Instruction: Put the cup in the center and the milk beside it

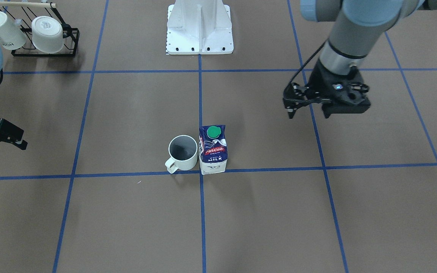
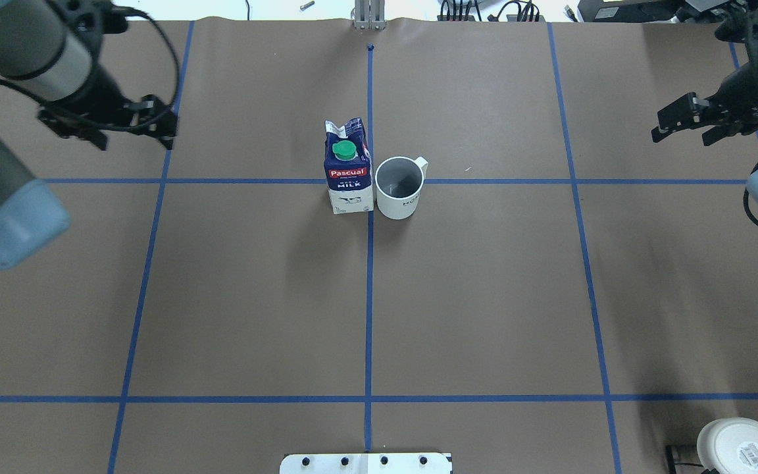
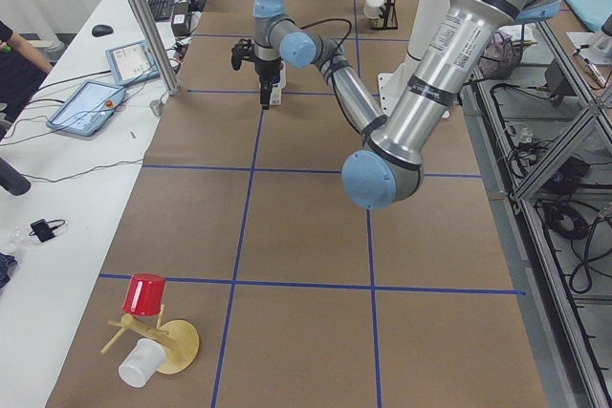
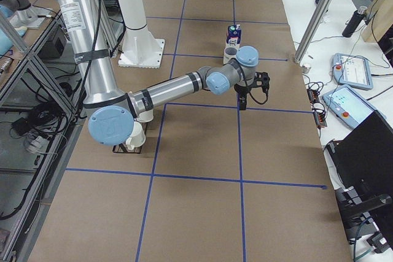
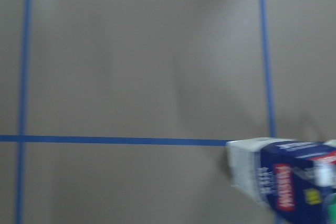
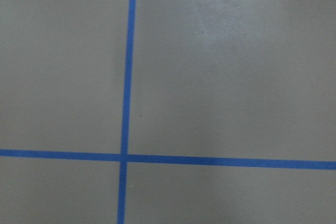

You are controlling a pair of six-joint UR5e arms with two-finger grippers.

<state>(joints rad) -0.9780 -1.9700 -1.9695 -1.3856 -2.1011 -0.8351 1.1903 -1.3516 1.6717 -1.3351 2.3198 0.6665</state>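
The cup, a small white mug with a grey inside, stands upright just beside the center tape crossing. The milk, a blue and white carton with a green cap, stands upright close against it, on the crossing's other side. Both also show in the overhead view, the cup and the milk. My left gripper is open and empty, raised and well off to the milk's side. My right gripper is open and empty, far from the cup near the table's edge. The left wrist view shows the milk blurred at its lower right.
A black rack holds two other white cups at the table's back edge. The robot's white base stands behind the center. A red cup on a wooden stand sits at the table's left end.
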